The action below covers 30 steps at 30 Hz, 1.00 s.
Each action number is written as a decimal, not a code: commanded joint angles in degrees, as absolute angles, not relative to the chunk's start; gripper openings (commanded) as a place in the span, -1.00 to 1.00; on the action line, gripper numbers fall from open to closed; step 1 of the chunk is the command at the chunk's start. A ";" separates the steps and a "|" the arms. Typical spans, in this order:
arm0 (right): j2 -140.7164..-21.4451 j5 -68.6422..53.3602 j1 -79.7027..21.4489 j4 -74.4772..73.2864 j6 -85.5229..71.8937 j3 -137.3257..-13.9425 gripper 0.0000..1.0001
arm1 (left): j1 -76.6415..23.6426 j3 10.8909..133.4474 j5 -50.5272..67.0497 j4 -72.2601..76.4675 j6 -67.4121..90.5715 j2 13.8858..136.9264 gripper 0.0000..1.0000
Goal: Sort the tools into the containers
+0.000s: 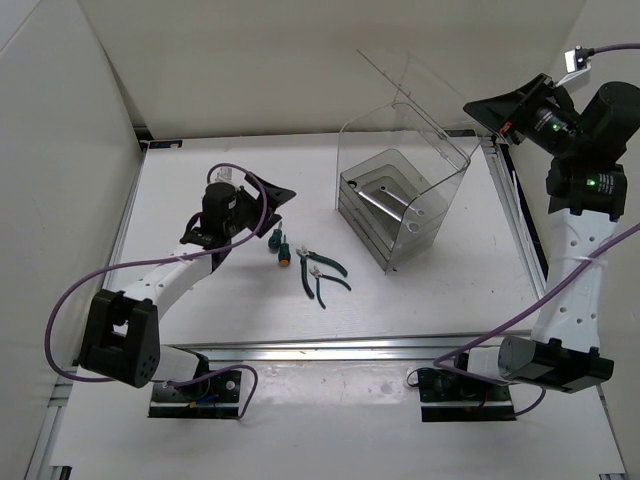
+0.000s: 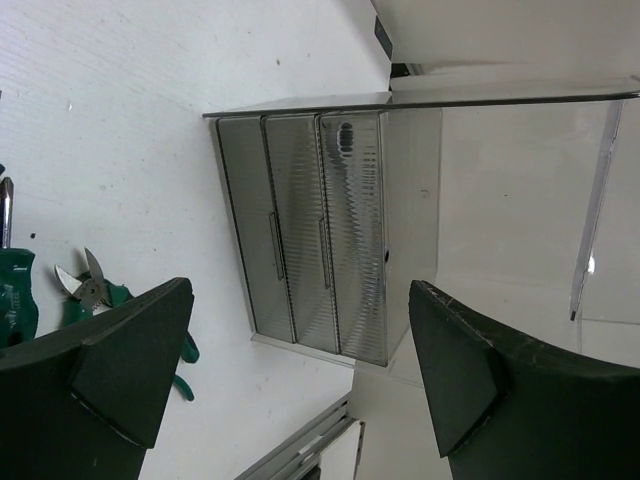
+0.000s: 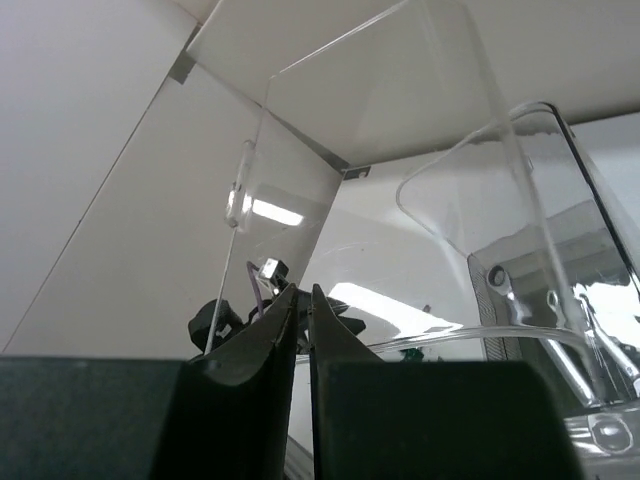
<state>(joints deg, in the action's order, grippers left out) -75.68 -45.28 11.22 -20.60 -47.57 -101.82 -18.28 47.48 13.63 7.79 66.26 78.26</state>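
Note:
The clear plastic bin [image 1: 400, 195] stands right of centre with its lid [image 1: 400, 75] swung up. Two silver wrenches lie in its stepped compartments. Two green-handled pliers [image 1: 322, 264] [image 1: 326, 288] and two stubby screwdrivers, one green [image 1: 272, 238] and one green with an orange [image 1: 284, 251] end, lie on the table left of the bin. My left gripper [image 1: 278, 205] is open and empty, hovering just above and left of the screwdrivers. In the left wrist view it [image 2: 300, 360] faces the bin [image 2: 320, 230], with pliers [image 2: 95, 290] at the lower left. My right gripper [image 1: 472, 105] is shut, raised beside the bin's upper right. It [image 3: 303, 300] holds nothing I can see.
White walls enclose the table on the left, back and right. A metal rail [image 1: 340, 348] runs along the near edge, and another [image 1: 515, 210] along the right side. The open lid [image 3: 380, 90] rises just in front of my right gripper.

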 commanded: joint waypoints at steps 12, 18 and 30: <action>-72.95 -45.44 11.42 -20.39 -47.99 -99.84 -0.79 | -18.37 44.04 14.77 10.54 69.69 75.76 0.98; -71.55 -41.94 11.43 -19.34 -48.87 -96.86 -0.72 | -19.33 40.34 15.65 20.72 75.40 77.86 0.95; -72.77 -37.36 11.34 -13.71 -54.84 -89.65 -0.63 | -27.23 43.41 16.88 42.10 86.13 95.95 0.78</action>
